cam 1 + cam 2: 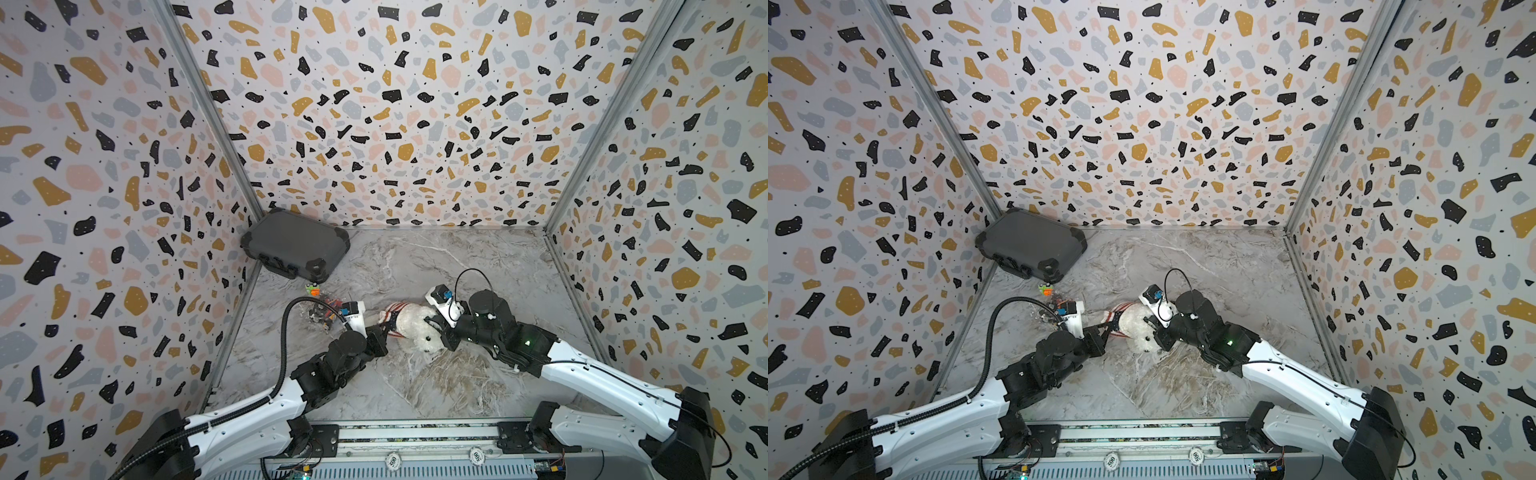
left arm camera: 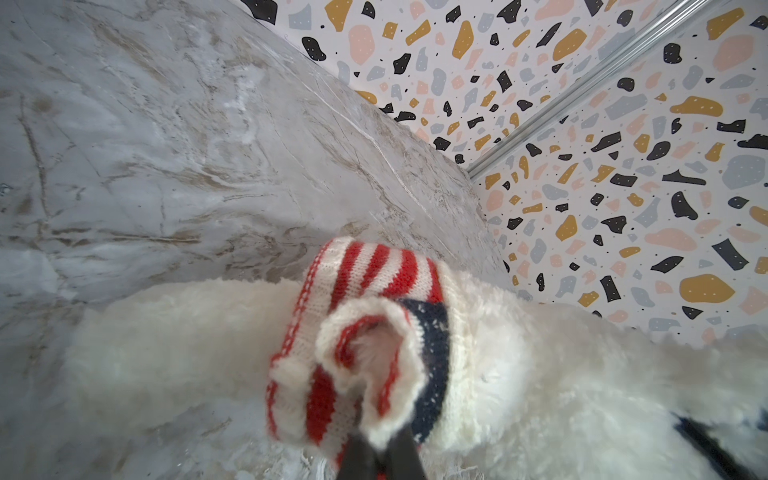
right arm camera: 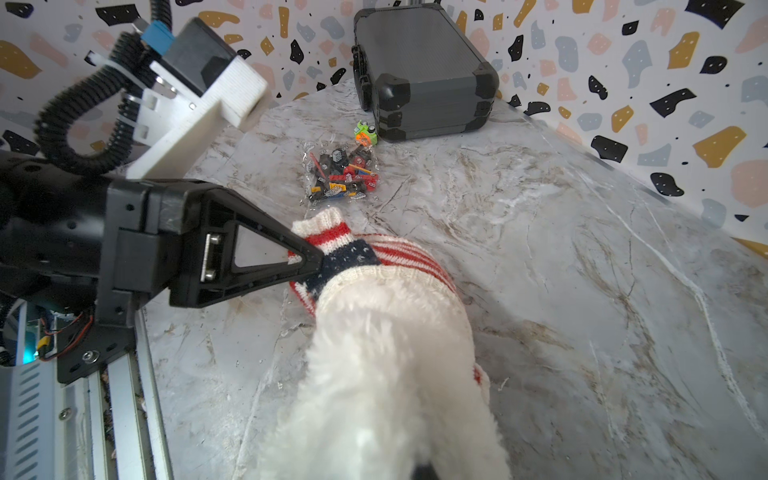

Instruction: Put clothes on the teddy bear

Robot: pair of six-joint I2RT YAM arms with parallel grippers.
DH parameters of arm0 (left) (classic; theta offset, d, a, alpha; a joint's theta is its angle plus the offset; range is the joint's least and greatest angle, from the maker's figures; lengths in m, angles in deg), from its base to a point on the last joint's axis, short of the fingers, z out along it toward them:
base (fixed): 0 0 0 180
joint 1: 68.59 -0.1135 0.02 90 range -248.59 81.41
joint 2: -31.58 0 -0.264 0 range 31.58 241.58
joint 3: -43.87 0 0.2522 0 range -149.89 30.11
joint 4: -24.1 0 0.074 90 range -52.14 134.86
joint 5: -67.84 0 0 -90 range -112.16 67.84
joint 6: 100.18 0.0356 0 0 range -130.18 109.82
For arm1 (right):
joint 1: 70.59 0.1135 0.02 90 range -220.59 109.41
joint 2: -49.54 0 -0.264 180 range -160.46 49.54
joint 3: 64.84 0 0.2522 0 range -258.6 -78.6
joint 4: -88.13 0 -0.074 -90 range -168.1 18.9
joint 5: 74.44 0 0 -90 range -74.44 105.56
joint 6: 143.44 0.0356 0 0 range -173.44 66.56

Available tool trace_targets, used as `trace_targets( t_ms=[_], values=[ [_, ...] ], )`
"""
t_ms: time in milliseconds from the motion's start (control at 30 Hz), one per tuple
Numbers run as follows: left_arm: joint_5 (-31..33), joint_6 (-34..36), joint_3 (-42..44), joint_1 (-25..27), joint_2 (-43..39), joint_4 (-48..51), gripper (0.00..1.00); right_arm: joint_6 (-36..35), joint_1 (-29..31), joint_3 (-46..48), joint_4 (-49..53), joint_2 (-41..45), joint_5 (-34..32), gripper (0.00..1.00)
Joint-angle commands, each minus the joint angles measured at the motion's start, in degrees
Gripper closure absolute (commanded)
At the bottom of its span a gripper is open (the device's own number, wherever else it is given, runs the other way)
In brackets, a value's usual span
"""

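Teddy bear (image 1: 415, 328) is held up mid-table over the marble top (image 1: 457, 382), between the 2 grippers, head twd the right arm, face twd the near edge. Striped sweater (image 2: 374, 282) is bunched round the bear's middle, only partway on. Most of the body is bare fur, so dressing looks approx. half done at best. Left gripper (image 2: 380, 451) has its jaws together, pinching a knit cuff edge, prob. to keep the opening taut so the garment can be drawn along the body. Right gripper (image 1: 434, 326) is pressed into the fur at the head end, likely as an anchor vs. the left's pull. Fur hides its tips, so can't tell if it's clamped or just touching. The rest sits off to the far left, apart from the work and prob. unrelated: dark case (image 1: 295, 245) in the corner by the walls, clear bag of small bricks (image 3: 343, 174) near the left arm, small green/orange toy (image 3: 365, 133) betw. bag and case. Count: 1 bear, 1 sweater, 2 grippers, 1 case, 1 bag, 1 toy.
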Motion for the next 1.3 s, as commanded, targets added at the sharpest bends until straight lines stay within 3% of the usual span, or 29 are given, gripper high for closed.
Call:
trace_targets(
  t_ms=[0, 267, 400, 467, 567, 667, 867, 1033, 1267],
  values=[
    [-0.21, 1.94, -0.01, 0.18, -0.80, 0.47, 0.92, -2.15, -2.61, -0.94, -1.83, 0.44, 4.62, 1.00],
    [-0.89, 4.29, -0.03, 0.20, -2.39, 2.73, 0.62, -7.64, -4.58, 5.21, -11.99, 2.54, 9.90, 1.00],
    [-1.72, 5.43, -0.72, 0.21, -2.37, 4.06, 0.45, -6.96, -7.06, 5.95, -14.04, 0.18, 11.24, 1.00],
    [-1.99, 5.65, -0.69, 0.24, -2.79, 4.65, 0.37, -5.55, -9.54, 8.09, -18.29, 0.25, 15.26, 1.00],
    [-2.42, 5.97, -0.63, 0.17, -3.98, 5.16, 0.28, -2.22, -13.21, 12.15, -26.66, 1.00, 21.66, 1.00],
    [-2.96, 6.67, -0.97, 0.22, -5.00, 5.95, 0.22, -4.24, -13.62, 14.79, -30.70, 1.73, 21.66, 1.00],
    [-4.07, 7.46, -2.64, 0.19, -6.60, 8.03, 0.19, -4.87, -15.03, 23.94, -48.65, 4.42, 20.51, 1.00],
    [-3.06, 7.90, -4.15, 0.21, -9.95, 12.72, 0.18, -4.72, -15.06, 25.72, -52.76, 4.27, 25.46, 1.00],
    [3.22, 10.22, -7.17, 0.14, -22.15, 23.31, 0.24, -5.77, -15.38, 28.76, -57.54, 5.64, 32.26, 1.00]
  ],
)
